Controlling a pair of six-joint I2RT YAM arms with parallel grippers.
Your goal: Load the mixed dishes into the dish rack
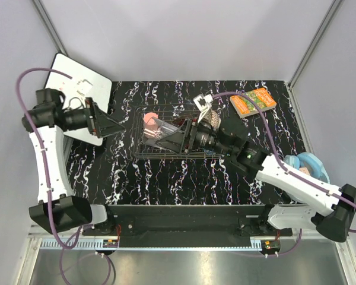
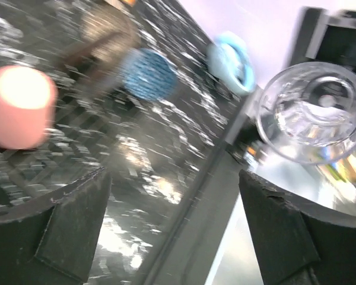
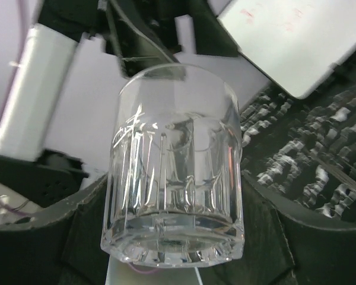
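Black marbled table [image 1: 166,184]: wire dish rack [image 1: 166,113] centre; orange-green book [image 1: 253,101] far right; white board [image 1: 77,83] far-left corner.

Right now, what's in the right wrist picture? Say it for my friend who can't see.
A small clear glass with ribbed sides fills the middle, held between the two dark fingers of the right gripper, its base nearest the camera. Behind it are the left arm's white link, a white flat board at top right, and the black marbled table.
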